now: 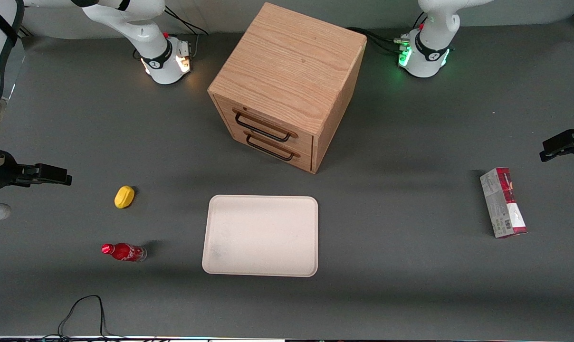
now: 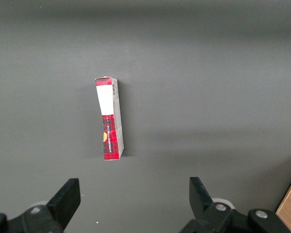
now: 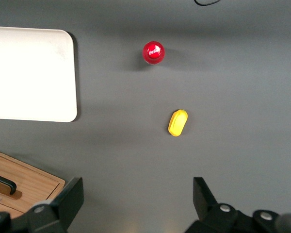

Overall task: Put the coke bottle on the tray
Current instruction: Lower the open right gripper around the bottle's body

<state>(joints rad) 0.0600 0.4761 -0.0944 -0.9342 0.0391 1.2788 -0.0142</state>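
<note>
Dark grey matting covers the table [image 1: 410, 285], where the small red coke bottle with a red cap [image 1: 124, 251] stands upright toward the working arm's end, well apart from the flat cream-white rectangular tray [image 1: 261, 235]. Beside the bottle lies a yellow lemon-like lump [image 1: 124, 196], farther from the front camera. High above both, the black two-finger hand [image 3: 138, 201] hangs with fingers spread wide, empty.

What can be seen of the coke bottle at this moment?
The coke bottle is a small red bottle with a red cap, white script logo and clear base. It stands upright on the dark table, touching nothing, beside the tray toward the working arm's end and nearer the front camera than the yellow lemon-like lump. The gripper, open, hangs high above the table, well clear of it.
</note>
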